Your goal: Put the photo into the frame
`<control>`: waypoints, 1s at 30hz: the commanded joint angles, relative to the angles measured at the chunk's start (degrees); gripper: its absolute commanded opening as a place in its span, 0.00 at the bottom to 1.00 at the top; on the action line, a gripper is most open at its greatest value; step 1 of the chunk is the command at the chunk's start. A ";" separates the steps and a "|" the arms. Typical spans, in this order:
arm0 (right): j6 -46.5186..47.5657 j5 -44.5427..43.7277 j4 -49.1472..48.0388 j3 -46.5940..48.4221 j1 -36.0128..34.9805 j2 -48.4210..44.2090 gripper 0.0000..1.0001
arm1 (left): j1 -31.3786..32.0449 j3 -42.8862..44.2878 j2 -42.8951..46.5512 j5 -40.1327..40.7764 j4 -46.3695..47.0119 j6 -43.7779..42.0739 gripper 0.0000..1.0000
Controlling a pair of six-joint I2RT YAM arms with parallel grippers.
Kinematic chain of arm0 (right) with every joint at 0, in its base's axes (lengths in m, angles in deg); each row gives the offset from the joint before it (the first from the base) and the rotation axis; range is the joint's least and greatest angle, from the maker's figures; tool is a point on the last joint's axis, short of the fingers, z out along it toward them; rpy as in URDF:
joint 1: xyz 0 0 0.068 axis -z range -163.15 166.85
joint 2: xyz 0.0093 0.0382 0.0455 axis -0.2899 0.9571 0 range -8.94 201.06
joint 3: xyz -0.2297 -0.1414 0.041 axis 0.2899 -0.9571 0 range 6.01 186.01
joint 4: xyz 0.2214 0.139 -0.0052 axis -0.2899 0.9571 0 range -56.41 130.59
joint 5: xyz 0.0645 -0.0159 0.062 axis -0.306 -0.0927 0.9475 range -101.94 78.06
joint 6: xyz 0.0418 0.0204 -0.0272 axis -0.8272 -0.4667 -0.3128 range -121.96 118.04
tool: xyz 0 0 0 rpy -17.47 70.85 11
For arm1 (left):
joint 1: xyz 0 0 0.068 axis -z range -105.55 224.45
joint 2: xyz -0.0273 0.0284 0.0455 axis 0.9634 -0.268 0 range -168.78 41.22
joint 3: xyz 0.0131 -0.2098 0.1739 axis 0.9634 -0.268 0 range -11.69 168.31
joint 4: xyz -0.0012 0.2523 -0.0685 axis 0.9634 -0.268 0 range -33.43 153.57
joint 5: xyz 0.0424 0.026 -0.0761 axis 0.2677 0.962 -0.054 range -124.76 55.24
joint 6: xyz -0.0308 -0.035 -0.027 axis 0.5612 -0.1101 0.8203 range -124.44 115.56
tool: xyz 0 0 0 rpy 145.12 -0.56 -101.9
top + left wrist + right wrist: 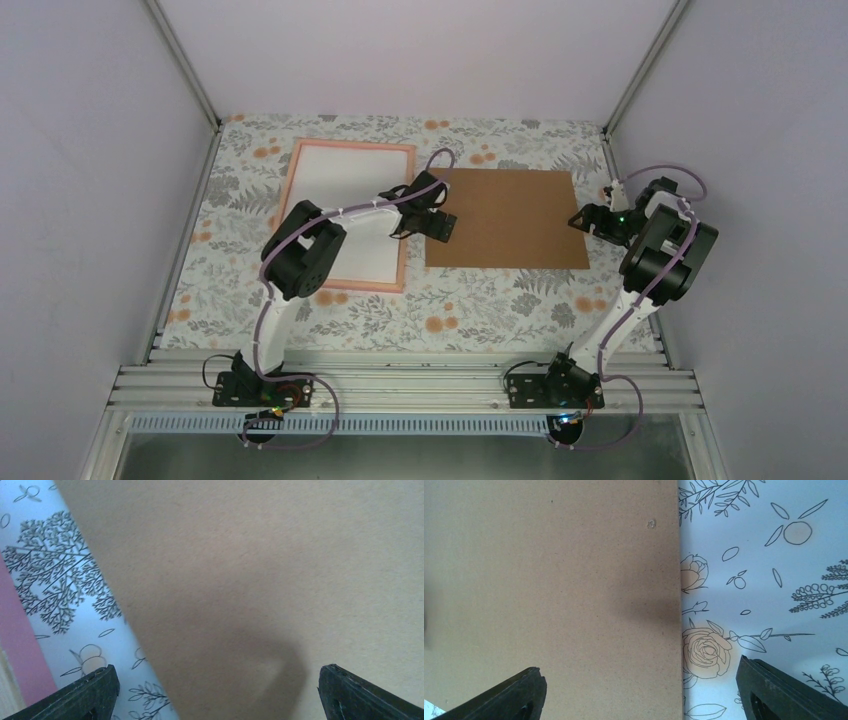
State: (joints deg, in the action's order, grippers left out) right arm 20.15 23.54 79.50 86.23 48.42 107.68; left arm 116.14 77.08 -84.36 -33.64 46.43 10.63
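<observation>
Left end effector [217, 672] hovers open over the left edge of the board [505, 215]; right end effector [640, 670] hangs open over its right edge. On the floral table [480, 300], the pink frame [352, 146] lies flat just left of the board.

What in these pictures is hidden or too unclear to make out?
- Top view: the left arm hides part of the right side of the frame and of the white sheet inside it.
- Top view: whether that sheet is the photo face down cannot be told; no sunset print shows.
- Left wrist view: the picture's edge cuts the frame to a pink strip.
</observation>
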 commanded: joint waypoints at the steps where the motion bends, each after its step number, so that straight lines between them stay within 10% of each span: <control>1: -1.24 0.56 -0.13 -0.50 -0.09 2.04 0.94 | -1.26 -1.57 0.02 0.30 -1.70 2.41 1.00; 19: -5.56 10.56 3.24 -3.69 -0.20 7.24 0.85 | -1.23 0.41 -5.78 -21.54 2.73 5.73 1.00; 30: -5.15 10.31 2.33 -7.12 -0.20 6.42 0.79 | -1.44 -5.44 7.29 -31.07 18.12 8.78 0.99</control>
State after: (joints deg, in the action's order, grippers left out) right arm 16.81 35.54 75.72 83.85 50.08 110.24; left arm 111.82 72.36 -82.86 -53.00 56.06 17.65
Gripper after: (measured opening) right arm 0.796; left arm 0.994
